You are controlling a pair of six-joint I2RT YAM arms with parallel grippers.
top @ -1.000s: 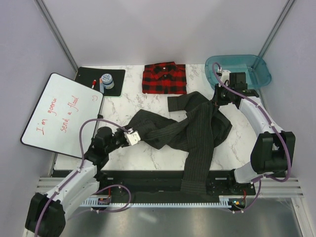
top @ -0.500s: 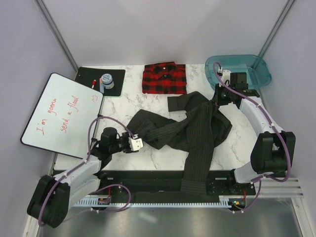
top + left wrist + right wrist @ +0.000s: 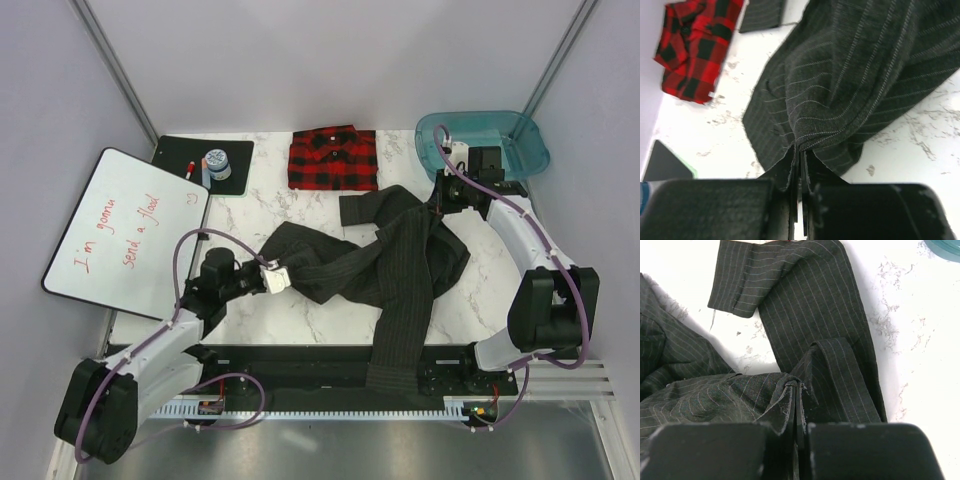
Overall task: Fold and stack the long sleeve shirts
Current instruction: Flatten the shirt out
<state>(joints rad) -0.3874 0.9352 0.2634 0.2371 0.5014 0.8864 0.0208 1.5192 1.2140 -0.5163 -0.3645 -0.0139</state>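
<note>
Where left pincer point(image 3: 273, 278), right pincer point(image 3: 438, 204) clamp, pinstriped shirt point(image 3: 402, 262) bunches.

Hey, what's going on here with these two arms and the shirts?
Both arms are handling the pinstripe shirt, which lies crumpled in the middle of the table with one sleeve trailing over the near edge. The left gripper is shut on a fold at its left end, and the right gripper is shut on cloth at its far right side. The plaid shirt sits folded at the far edge. The pinstripe one is not yet folded or stacked.
</note>
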